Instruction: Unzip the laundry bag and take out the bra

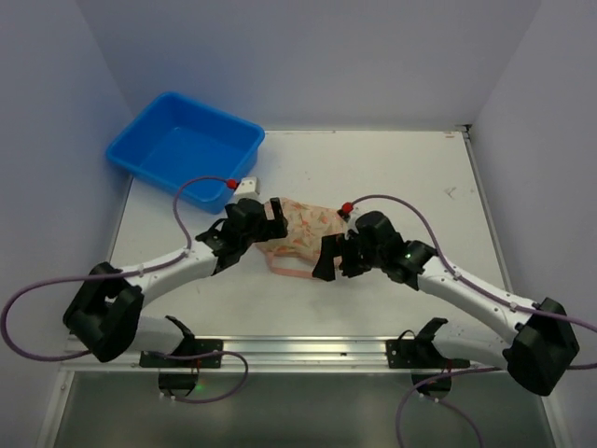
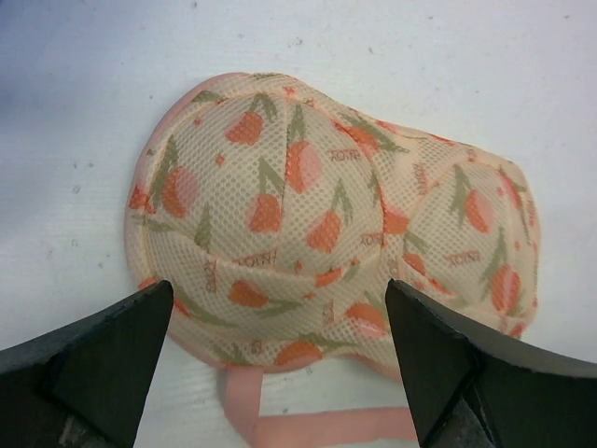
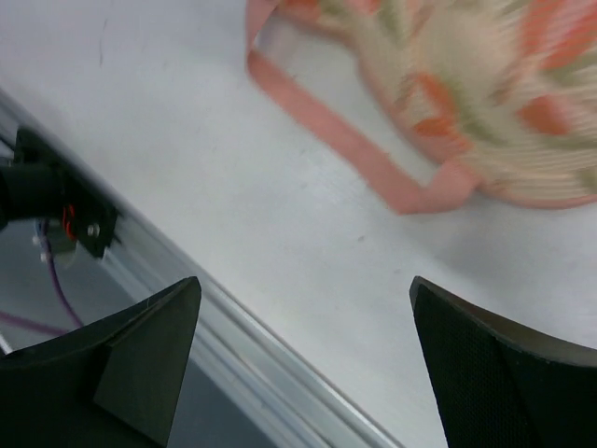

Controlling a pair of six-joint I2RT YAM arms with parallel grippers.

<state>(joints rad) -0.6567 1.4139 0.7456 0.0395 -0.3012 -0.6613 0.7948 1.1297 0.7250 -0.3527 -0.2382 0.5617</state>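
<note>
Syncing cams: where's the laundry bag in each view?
Top external: bag just left of frame centre.
Left wrist: bag fills mid-frame.
Right wrist: bag in the top right corner, blurred and cut by the frame.
Shared landmark: the pink loop off the bag's near edge, seen in all three.

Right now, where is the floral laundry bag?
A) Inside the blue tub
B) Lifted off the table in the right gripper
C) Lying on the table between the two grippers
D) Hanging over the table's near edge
C: the laundry bag lies on the table between the open left gripper and the open right gripper, close to the blue tub.
</note>
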